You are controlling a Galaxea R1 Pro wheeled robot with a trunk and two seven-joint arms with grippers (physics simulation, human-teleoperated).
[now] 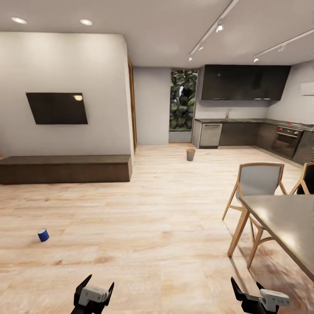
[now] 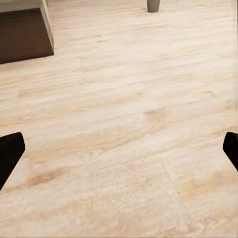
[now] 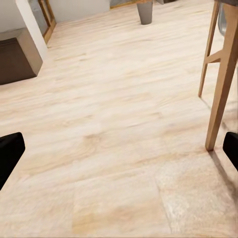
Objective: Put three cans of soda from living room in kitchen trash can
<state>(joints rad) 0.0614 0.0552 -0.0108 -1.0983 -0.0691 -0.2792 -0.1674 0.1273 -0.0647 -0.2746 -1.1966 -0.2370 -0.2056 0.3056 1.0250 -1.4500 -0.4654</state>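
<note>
A dark blue soda can (image 1: 42,235) lies on the wood floor at the left, well ahead of my left gripper (image 1: 100,281). The two orange cans are out of view. The small grey trash can (image 1: 190,154) stands far off on the floor at the kitchen's entrance; it also shows as the trash can (image 2: 153,5) in the left wrist view and the trash can (image 3: 145,11) in the right wrist view. My left gripper (image 2: 119,148) and right gripper (image 1: 245,282) hang low, both open and holding nothing, with bare floor between the fingers of the right gripper (image 3: 119,148).
A long dark low cabinet (image 1: 65,168) runs under the wall TV (image 1: 56,108) at the left. A dining table (image 1: 285,218) with wooden chairs (image 1: 257,181) stands at the right, its leg (image 3: 223,74) close to my right arm. Kitchen cabinets (image 1: 244,133) line the back.
</note>
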